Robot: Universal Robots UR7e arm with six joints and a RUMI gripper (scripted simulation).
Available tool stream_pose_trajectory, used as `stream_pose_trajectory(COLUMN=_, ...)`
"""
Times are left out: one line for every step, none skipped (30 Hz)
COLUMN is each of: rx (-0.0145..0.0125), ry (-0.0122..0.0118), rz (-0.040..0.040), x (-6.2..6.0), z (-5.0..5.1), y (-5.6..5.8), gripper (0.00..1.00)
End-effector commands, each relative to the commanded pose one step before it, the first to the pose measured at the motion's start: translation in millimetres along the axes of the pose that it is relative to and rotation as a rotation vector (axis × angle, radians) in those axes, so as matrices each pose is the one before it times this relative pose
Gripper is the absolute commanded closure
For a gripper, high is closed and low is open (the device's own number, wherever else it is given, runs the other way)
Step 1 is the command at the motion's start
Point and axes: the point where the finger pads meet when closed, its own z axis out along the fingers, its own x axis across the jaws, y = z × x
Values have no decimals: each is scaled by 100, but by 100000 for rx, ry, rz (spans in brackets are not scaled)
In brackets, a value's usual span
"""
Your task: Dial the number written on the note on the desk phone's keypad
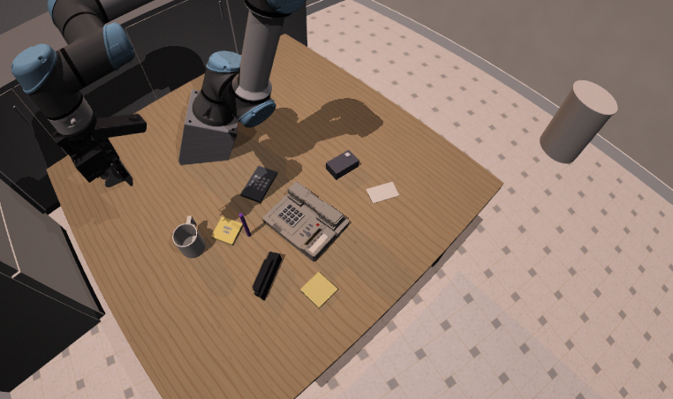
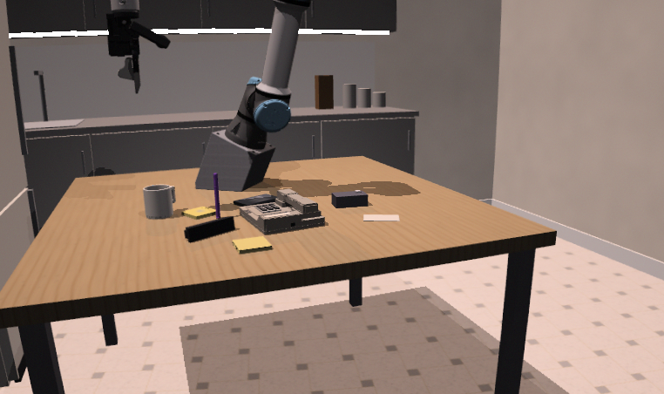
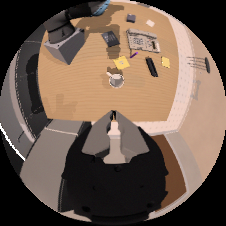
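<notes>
The grey desk phone (image 1: 306, 219) (image 2: 281, 212) (image 3: 141, 37) sits near the table's middle, with its dark keypad (image 1: 290, 214) (image 2: 267, 207) on one side and the handset (image 1: 315, 202) (image 2: 298, 200) in its cradle. A yellow note with writing (image 1: 227, 229) (image 2: 199, 212) (image 3: 120, 62) lies between the phone and a grey mug (image 1: 188, 239) (image 2: 158, 200) (image 3: 116, 80). A purple pen (image 1: 245, 223) (image 2: 215, 195) stands upright beside the note. My gripper (image 1: 124, 179) (image 2: 135, 80) (image 3: 113, 111) is shut and empty, high in the air over the table's far left edge, far from the phone.
On the wooden table (image 1: 180, 321) (image 2: 129, 274) lie a black calculator (image 1: 259, 184), a dark box (image 1: 343, 163) (image 2: 349, 198), a white card (image 1: 382, 191) (image 2: 381, 217), a black stapler-like bar (image 1: 266, 274) (image 2: 209, 229) and a blank yellow pad (image 1: 318, 289) (image 2: 251, 243). The robot base (image 1: 207, 133) (image 2: 234, 166) stands at the back.
</notes>
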Motion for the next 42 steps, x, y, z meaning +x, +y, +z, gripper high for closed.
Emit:
stream_pose_trajectory(rx=-505, ry=-16, rz=14593, x=-435, z=1262, y=-1361, gripper=100)
stream_pose_trajectory(rx=3, ry=7, rz=3758, x=-163, z=353, y=-341, gripper=100)
stream_pose_trajectory(rx=3, ry=7, rz=3901, x=-182, z=370, y=-347, gripper=100)
stream_pose_trajectory(rx=4, ry=8, rz=4034, x=-202, z=387, y=-351, gripper=100)
stream_pose_trajectory(rx=4, ry=8, rz=4155, x=-222, z=402, y=-352, gripper=100)
stream_pose_trajectory(rx=5, ry=8, rz=4265, x=-243, z=417, y=-351, gripper=100)
stream_pose_trajectory(rx=5, ry=8, rz=4362, x=-264, z=431, y=-347, gripper=100)
stream_pose_trajectory(rx=0, ry=0, rz=0, x=0, z=0, y=0, gripper=100)
stream_pose_trajectory(rx=0, ry=0, rz=0, x=0, z=0, y=0, gripper=100)
stream_pose_trajectory(rx=6, ry=8, rz=4445, x=-284, z=444, y=-341, gripper=100)
stream_pose_trajectory(rx=6, ry=8, rz=4516, x=-304, z=456, y=-333, gripper=100)
stream_pose_trajectory(rx=7, ry=7, rz=4573, x=-323, z=466, y=-322, gripper=100)
stream_pose_trajectory(rx=7, ry=7, rz=4616, x=-341, z=475, y=-309, gripper=100)
stream_pose_trajectory(rx=8, ry=7, rz=4644, x=-357, z=483, y=-294, gripper=100)
stream_pose_trajectory(rx=0, ry=0, rz=0, x=0, z=0, y=0, gripper=100)
stream_pose_trajectory(rx=8, ry=7, rz=4659, x=-372, z=490, y=-277, gripper=100)
stream_pose_trajectory(rx=9, ry=6, rz=4658, x=-385, z=494, y=-258, gripper=100)
stream_pose_trajectory(rx=9, ry=6, rz=4644, x=-396, z=498, y=-238, gripper=100)
stream_pose_trajectory(rx=0, ry=0, rz=0, x=0, z=0, y=0, gripper=100)
stream_pose_trajectory(rx=9, ry=5, rz=4615, x=-404, z=499, y=-217, gripper=100)
stream_pose_trajectory(rx=9, ry=5, rz=4573, x=-411, z=499, y=-195, gripper=100)
stream_pose_trajectory(rx=10, ry=4, rz=4516, x=-415, z=497, y=-172, gripper=100)
stream_pose_trajectory(rx=10, ry=4, rz=4445, x=-416, z=494, y=-150, gripper=100)
stream_pose_trajectory(rx=0, ry=0, rz=0, x=0, z=0, y=0, gripper=100)
stream_pose_trajectory(rx=0, ry=0, rz=0, x=0, z=0, y=0, gripper=100)
stream_pose_trajectory(rx=0, ry=0, rz=0, x=0, z=0, y=0, gripper=100)
stream_pose_trajectory(rx=10, ry=3, rz=4361, x=-415, z=488, y=-128, gripper=100)
stream_pose_trajectory(rx=10, ry=3, rz=4264, x=-411, z=481, y=-106, gripper=100)
stream_pose_trajectory(rx=10, ry=2, rz=4155, x=-405, z=473, y=-85, gripper=100)
stream_pose_trajectory(rx=10, ry=2, rz=4034, x=-397, z=462, y=-65, gripper=100)
stream_pose_trajectory(rx=10, ry=1, rz=3901, x=-387, z=450, y=-46, gripper=100)
stream_pose_trajectory(rx=9, ry=1, rz=3758, x=-375, z=436, y=-28, gripper=100)
stream_pose_trajectory(rx=9, ry=1, rz=3604, x=-361, z=421, y=-13, gripper=100)
stream_pose_trajectory(rx=9, ry=0, rz=3442, x=-345, z=404, y=1, gripper=100)
stream_pose_trajectory(rx=8, ry=0, rz=3271, x=-328, z=386, y=13, gripper=100)
stream_pose_trajectory(rx=8, ry=0, rz=3092, x=-310, z=367, y=23, gripper=100)
stream_pose_trajectory(rx=7, ry=-1, rz=2908, x=-291, z=347, y=32, gripper=100)
stream_pose_trajectory(rx=7, ry=-1, rz=2718, x=-271, z=326, y=38, gripper=100)
stream_pose_trajectory(rx=7, ry=-1, rz=2524, x=-251, z=304, y=43, gripper=100)
stream_pose_trajectory(rx=6, ry=-1, rz=2327, x=-231, z=281, y=46, gripper=100)
stream_pose_trajectory(rx=6, ry=-1, rz=2128, x=-210, z=258, y=47, gripper=100)
stream_pose_trajectory(rx=0, ry=0, rz=0, x=0, z=0, y=0, gripper=100)
